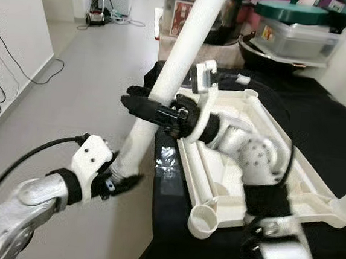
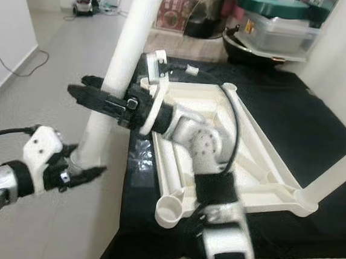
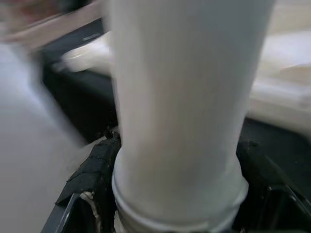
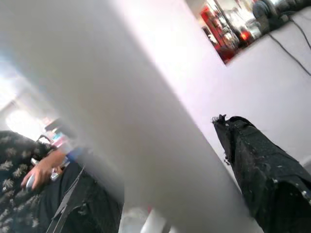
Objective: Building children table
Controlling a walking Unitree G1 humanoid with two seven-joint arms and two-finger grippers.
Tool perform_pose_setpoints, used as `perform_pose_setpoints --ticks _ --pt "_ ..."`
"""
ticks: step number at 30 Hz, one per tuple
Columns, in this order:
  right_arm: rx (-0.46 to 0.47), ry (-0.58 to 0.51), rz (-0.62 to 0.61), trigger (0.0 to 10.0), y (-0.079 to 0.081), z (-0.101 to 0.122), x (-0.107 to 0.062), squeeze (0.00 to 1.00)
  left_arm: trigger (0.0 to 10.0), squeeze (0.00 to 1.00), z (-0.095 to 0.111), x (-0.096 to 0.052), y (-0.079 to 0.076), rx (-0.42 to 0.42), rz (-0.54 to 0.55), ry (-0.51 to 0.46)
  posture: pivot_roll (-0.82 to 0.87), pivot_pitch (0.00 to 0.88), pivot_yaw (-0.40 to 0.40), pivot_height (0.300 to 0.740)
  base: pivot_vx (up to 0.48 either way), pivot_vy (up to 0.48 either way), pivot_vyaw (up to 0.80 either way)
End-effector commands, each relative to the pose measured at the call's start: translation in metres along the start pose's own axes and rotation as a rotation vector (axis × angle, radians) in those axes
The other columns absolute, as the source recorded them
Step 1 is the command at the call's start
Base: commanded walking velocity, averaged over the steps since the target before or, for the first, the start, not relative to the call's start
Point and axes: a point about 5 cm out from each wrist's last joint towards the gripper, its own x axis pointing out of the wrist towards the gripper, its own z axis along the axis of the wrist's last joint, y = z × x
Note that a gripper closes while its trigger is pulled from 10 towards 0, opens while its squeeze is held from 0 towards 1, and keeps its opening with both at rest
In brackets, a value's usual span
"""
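black cloth point(image 1: 318, 136) under tabletop point(image 1: 260, 173) | grey floor point(image 1: 92, 86) (cables along wall)

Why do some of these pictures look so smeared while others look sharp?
Left eye view: mostly sharp, though the right gripper and its arm smear slightly. Right eye view: the near forearm blurs at the bottom edge. Left wrist view: the white table leg sits too close to focus, and the background streaks. Right wrist view: the leg is a pale soft band, with bright glare behind.

smooth matt white plastic table leg point(image 1: 183, 51) and tabletop point(image 1: 264, 122) — on matt black cloth point(image 1: 324, 127).
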Motion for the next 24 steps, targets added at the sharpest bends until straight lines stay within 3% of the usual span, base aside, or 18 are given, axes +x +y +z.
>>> perform_pose_setpoints --ticks 1,4,5,8,9,11,19,20,21,23,24 --pt "0.036 -0.021 -0.051 10.0 -0.005 -0.003 -0.002 0.00 0.0 0.00 -0.008 0.003 0.009 0.031 0.113 0.058 0.11 0.000 -0.081 0.740 0.000 0.000 0.00" --pt "0.120 -0.144 -0.268 10.0 -0.022 -0.018 0.012 0.00 0.2 0.00 -0.020 0.019 0.008 0.103 0.208 0.138 0.10 0.000 -0.072 0.740 0.000 0.000 0.00" --pt "0.120 -0.144 -0.268 10.0 -0.022 -0.018 0.012 0.00 0.2 0.00 -0.020 0.019 0.008 0.103 0.208 0.138 0.10 0.000 -0.072 0.740 0.000 0.000 0.00" --pt "0.139 -0.223 -0.505 10.0 -0.040 -0.026 0.014 0.00 0.0 0.00 -0.016 0.037 0.001 0.132 0.240 0.144 0.11 0.000 -0.072 0.740 0.000 0.000 0.00" --pt "0.139 -0.223 -0.505 10.0 -0.040 -0.026 0.014 0.00 0.0 0.00 -0.016 0.037 0.001 0.132 0.240 0.144 0.11 0.000 -0.072 0.740 0.000 0.000 0.00" --pt "0.148 -0.278 -0.680 10.0 -0.052 -0.029 0.012 0.00 0.0 0.00 -0.012 0.052 -0.009 0.164 0.254 0.150 0.11 0.000 -0.078 0.740 0.000 0.000 0.00" --pt "0.145 -0.323 -0.783 10.0 -0.052 -0.031 0.015 0.00 0.1 0.00 -0.004 0.073 -0.026 0.228 0.251 0.148 0.11 0.000 -0.081 0.740 0.000 0.000 0.00" --pt "0.268 -0.329 -0.806 10.0 -0.054 -0.041 0.020 0.00 0.1 0.00 -0.001 0.083 -0.032 0.317 0.248 0.148 0.12 0.000 -0.087 0.740 0.000 0.000 0.00" --pt "0.268 -0.329 -0.806 10.0 -0.054 -0.041 0.020 0.00 0.1 0.00 -0.001 0.083 -0.032 0.317 0.248 0.148 0.12 0.000 -0.087 0.740 0.000 0.000 0.00" --pt "0.388 -0.328 -0.797 10.0 -0.054 -0.049 0.025 0.00 0.0 0.00 -0.001 0.090 -0.035 0.418 0.249 0.153 0.12 0.000 -0.086 0.740 0.000 0.000 0.00" --pt "0.388 -0.328 -0.797 10.0 -0.054 -0.049 0.025 0.00 0.0 0.00 -0.001 0.090 -0.035 0.418 0.249 0.153 0.12 0.000 -0.086 0.740 0.000 0.000 0.00"
